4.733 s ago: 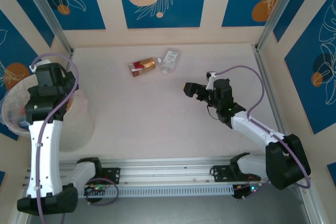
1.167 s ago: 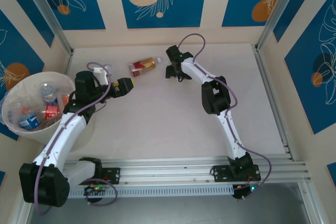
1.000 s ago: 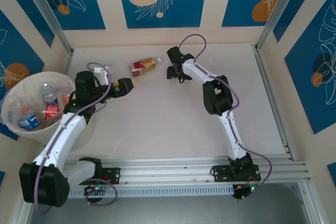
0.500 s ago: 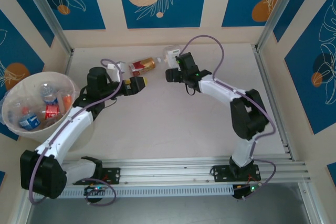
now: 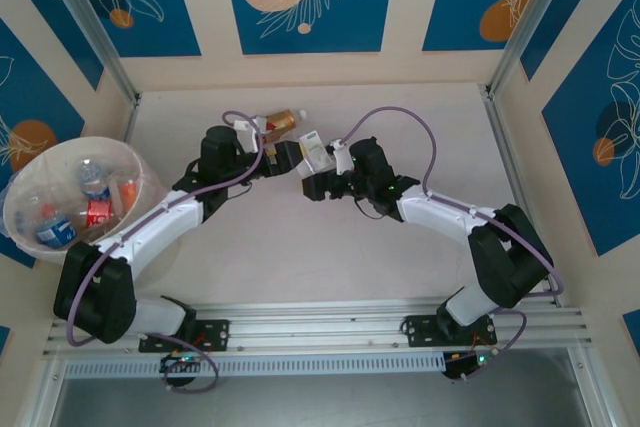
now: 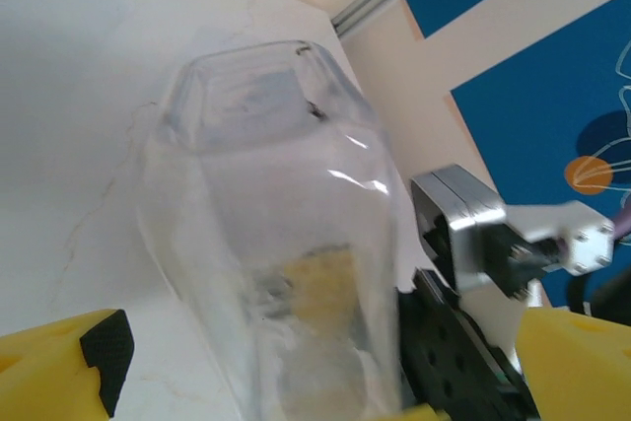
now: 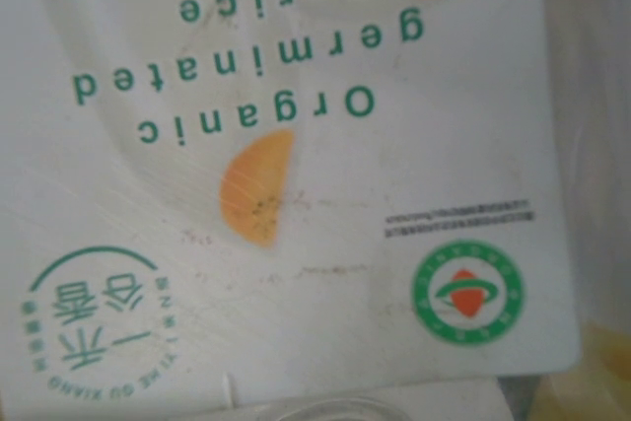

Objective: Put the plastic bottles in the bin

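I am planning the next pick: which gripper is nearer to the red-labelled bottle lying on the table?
Left. The left gripper is just on the near side of the red-labelled bottle, jaws open. The right gripper is farther off to its right, gripping the white-labelled bottle.

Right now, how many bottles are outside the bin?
2. A white-labelled bottle in the right hand, mid-table; an amber bottle lying on the table just beyond the left arm. Others could be hidden under the arms.
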